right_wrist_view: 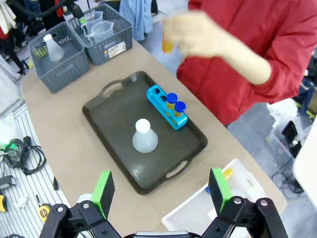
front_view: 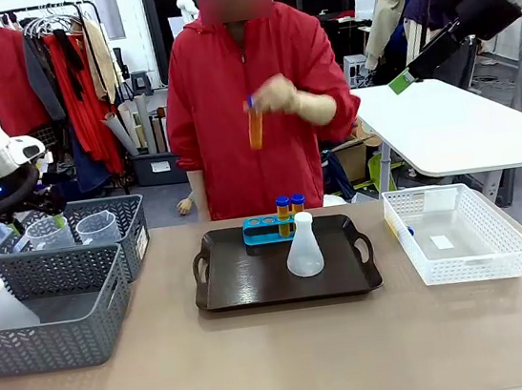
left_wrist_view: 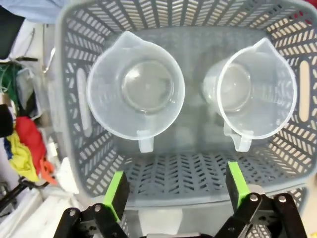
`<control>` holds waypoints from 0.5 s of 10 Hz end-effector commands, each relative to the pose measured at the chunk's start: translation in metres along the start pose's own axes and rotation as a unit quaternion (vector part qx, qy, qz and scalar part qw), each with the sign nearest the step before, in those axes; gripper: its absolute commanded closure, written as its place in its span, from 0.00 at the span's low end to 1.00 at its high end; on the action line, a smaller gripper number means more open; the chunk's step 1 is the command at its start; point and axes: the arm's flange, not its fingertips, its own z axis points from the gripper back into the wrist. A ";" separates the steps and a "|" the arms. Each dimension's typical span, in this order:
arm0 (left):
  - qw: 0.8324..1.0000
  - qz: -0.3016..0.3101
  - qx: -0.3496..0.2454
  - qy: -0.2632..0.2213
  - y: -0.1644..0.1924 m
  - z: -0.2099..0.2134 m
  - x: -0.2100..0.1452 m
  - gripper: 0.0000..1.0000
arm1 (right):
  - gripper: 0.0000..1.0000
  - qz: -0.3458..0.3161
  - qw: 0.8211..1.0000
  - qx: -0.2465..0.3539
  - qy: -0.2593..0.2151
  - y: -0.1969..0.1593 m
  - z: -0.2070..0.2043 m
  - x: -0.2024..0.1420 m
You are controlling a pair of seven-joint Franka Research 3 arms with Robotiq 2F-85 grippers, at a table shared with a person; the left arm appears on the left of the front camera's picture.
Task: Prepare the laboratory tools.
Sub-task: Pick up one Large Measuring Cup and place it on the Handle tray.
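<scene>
Left gripper (left_wrist_view: 173,192) hangs with its jaws spread wide and nothing between them, straight above two clear measuring jugs (left_wrist_view: 135,91) that stand upright side by side in the far grey basket (left_wrist_view: 198,171). Right gripper (right_wrist_view: 161,191) is just as wide and bare, held high on the right side. A white flask (front_view: 304,247) stands upright on the dark tray (front_view: 244,286) at mid-table, just in front of the blue rack (front_view: 263,225), which holds two blue-capped amber tubes (front_view: 290,205). A person in a red jacket holds a third tube (front_view: 255,126) in one hand (front_view: 277,95) above the tray. Another flask (front_view: 1,304) stands in the near grey basket (front_view: 57,328) at the left, and a white lattice basket (front_view: 463,269) sits right of the tray.
</scene>
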 end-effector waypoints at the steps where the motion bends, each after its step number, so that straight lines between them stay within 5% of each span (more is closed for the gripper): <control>1: 1.000 -0.001 0.016 -0.014 -0.004 -0.001 -0.017 0.00 | 0.00 0.001 1.000 0.008 -0.008 -0.001 0.000 0.000; 5: 1.000 0.014 0.028 0.004 0.004 -0.020 -0.009 0.00 | 0.00 0.001 1.000 0.008 -0.008 -0.001 0.000 0.000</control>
